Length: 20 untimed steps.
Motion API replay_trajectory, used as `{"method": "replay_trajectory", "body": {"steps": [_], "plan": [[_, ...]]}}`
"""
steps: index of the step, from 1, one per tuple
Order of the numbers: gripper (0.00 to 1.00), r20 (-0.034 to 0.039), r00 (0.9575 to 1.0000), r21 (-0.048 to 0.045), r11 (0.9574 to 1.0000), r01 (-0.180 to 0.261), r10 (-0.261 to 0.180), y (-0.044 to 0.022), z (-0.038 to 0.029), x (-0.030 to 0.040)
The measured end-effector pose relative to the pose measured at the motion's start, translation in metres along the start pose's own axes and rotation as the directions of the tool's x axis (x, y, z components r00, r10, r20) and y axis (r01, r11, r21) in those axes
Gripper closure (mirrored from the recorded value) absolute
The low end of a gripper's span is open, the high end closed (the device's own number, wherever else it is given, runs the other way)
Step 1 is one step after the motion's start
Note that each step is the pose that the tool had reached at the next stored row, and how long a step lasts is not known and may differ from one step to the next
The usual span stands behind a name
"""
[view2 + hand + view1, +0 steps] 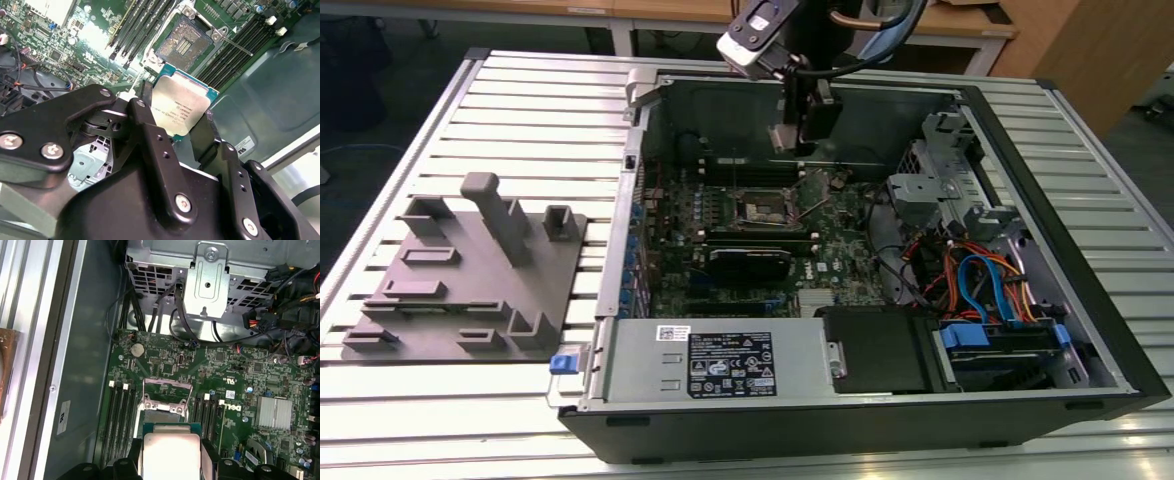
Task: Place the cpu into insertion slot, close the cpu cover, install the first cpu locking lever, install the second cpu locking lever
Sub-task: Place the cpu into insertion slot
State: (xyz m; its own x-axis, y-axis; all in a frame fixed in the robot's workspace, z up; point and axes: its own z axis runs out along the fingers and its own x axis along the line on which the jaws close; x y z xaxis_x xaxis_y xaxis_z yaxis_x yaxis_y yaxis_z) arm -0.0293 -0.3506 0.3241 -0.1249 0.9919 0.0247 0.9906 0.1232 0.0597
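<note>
Jaws around cpu (182,107) near insertion slot (186,41)

Even overhead room light falls on the counter (520,90); its pale slats shine brightest at the near edge, on the exterior view's right. The inside of the computer case (720,120) lies in soft shadow, deepest under its far wall. In the second wrist view a hot glare patch bleaches the motherboard (92,37), while the black end effector (176,107) reads as a dark mass. In the first wrist view the top of the cpu (170,455) is washed nearly white.
</note>
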Motion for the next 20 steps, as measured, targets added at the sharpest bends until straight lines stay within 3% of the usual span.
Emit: {"method": "replay_trajectory", "body": {"steps": [13, 20], "plan": [[0.46, 0.0002, 1.0000, 0.0001, 1.0000, -0.001, 0.001, -0.0001, 0.0009, 0.0000], [0.46, 0.0017, 0.9995, 0.0030, 0.9995, -0.033, 0.033, -0.0012, 0.0086, 0.0007]]}}
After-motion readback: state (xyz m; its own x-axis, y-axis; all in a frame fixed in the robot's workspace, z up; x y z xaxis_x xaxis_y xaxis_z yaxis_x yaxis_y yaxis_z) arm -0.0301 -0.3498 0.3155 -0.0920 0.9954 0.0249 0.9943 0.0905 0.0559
